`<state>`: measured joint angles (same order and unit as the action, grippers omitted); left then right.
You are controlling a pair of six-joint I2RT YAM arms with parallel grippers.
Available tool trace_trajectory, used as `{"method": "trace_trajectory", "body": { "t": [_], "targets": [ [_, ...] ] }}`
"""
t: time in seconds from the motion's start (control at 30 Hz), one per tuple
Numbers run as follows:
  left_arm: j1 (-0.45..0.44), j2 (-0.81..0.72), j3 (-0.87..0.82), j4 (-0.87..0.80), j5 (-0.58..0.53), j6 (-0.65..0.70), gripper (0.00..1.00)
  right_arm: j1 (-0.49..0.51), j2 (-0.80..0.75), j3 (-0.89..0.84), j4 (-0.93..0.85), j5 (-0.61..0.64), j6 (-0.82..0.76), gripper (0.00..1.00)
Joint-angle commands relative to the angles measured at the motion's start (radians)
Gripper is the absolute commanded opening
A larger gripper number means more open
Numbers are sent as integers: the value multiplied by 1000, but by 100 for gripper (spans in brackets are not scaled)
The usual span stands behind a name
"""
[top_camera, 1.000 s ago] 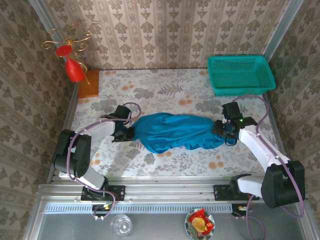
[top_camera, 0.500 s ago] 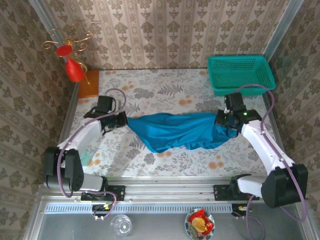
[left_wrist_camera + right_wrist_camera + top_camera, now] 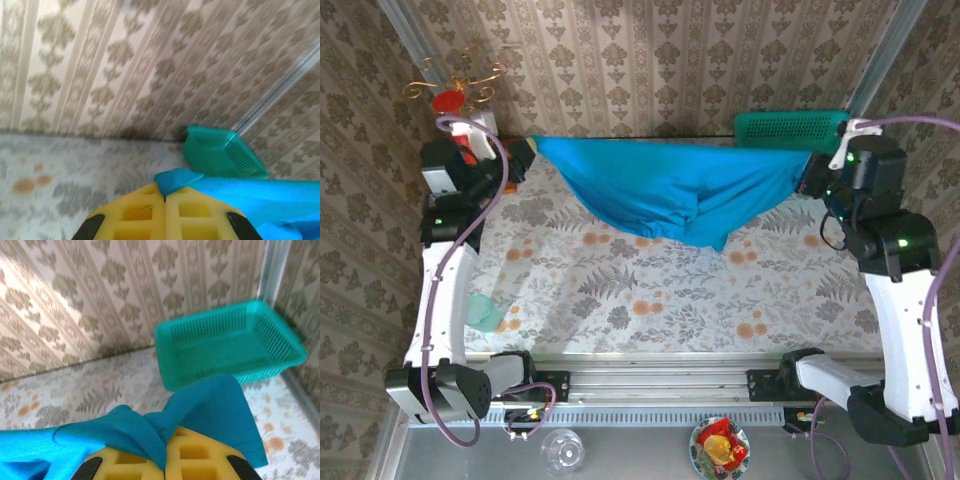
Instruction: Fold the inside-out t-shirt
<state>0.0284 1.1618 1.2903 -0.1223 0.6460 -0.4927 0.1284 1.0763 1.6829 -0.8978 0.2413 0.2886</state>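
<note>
Now the left pincer (image 3: 523,152) and right pincer (image 3: 809,180), each clamped shut on one end of the inside-out t-shirt (image 3: 670,190), have hoisted it off the table (image 3: 650,290), where it lay bunched a second ago, so it hangs stretched between them by the back wall, seemingly ready to lay flat.

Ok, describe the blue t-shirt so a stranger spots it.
Look above the floral-patterned table. A bright blue soft cloth t-shirt hangs stretched between the left gripper and right gripper. Unlike the rigid teal plastic mesh basket at the far right, it sags.
</note>
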Motion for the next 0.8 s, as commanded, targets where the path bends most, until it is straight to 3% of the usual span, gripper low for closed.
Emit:
{"method": "trace_trajectory", "body": {
  "t": [0.0,0.13,0.23,0.43,0.57,0.77],
  "targets": [
    [61,2,139,111,70,-61,0,-12,-38,4,-9,100,-58,0],
    [160,120,462,-14,136,-100,0,-13,-38,-89,65,-134,-13,0],
    [162,186,546,-22,184,-154,0,-13,-22,-126,87,-282,24,0],
    [104,191,241,10,218,-201,0,-14,-91,-72,13,-99,32,0],
    [97,168,89,52,226,-215,0,-14,-128,-103,29,-196,32,0],
    [107,119,86,-15,244,-156,0,-14,-118,-164,25,-340,35,0]
  ]
}}
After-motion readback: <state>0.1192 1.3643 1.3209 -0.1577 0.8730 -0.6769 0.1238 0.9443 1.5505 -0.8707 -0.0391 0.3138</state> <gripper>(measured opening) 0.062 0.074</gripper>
